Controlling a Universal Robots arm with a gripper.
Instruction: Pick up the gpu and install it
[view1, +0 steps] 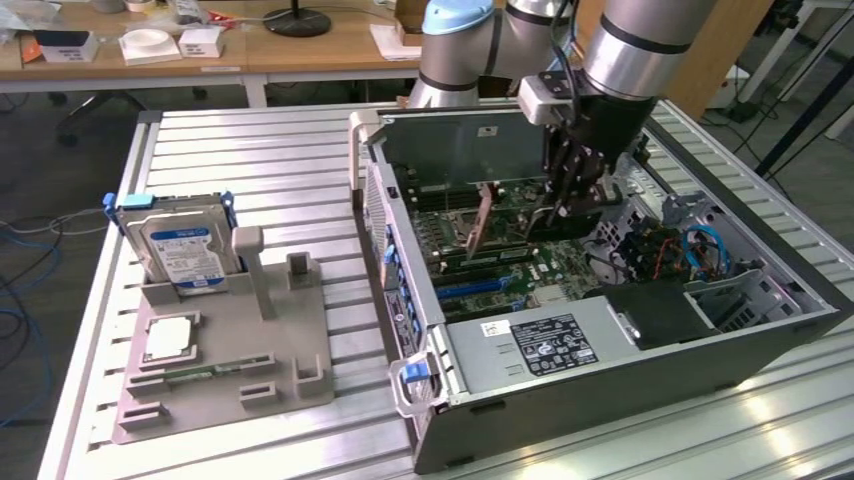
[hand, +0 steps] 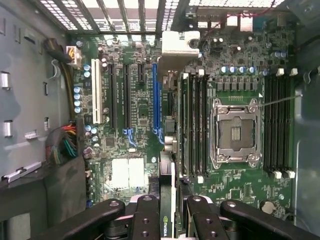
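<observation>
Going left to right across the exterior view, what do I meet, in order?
The hard drive → tall grey post of the parts holder → side wall of the computer case → end effector, shut on the gpu → blue cables inside the case.

The grey plastic tray bearing the upright silver hard drive sits on the slatted metal desk, to the exterior view's left of the open black computer case, with the thin gpu inside it.
</observation>
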